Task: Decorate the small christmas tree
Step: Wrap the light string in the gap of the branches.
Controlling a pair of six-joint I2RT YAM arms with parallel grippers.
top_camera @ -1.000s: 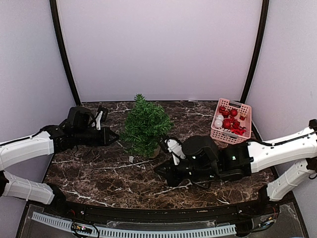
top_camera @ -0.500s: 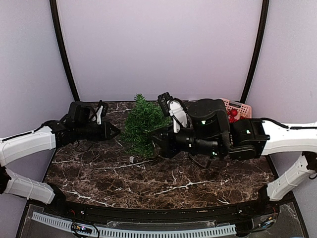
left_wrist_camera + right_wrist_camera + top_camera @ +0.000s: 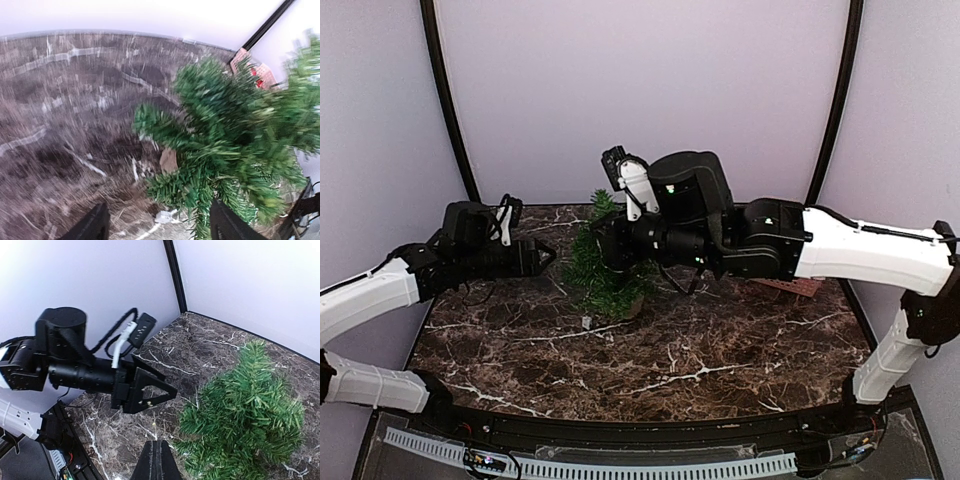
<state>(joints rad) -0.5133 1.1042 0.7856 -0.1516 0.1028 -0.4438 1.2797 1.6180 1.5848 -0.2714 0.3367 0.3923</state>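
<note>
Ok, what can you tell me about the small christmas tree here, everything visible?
The small christmas tree is a miniature artificial one with bushy dark green needle branches that look like plastic, narrowing to a thin tip, on a small tan base. It stands upright on the dark marbled table. No ornaments show on it. The open left hand sits just off its left side, apart from it; the shut right hand hangs in front of it, no contact visible.

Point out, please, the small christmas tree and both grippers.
small christmas tree (image 3: 240,410), right wrist view, middle of its branches.
left gripper (image 3: 159,212), left wrist view, midway between its open fingertips.
right gripper (image 3: 157,452), right wrist view, between its shut fingertips.
</note>
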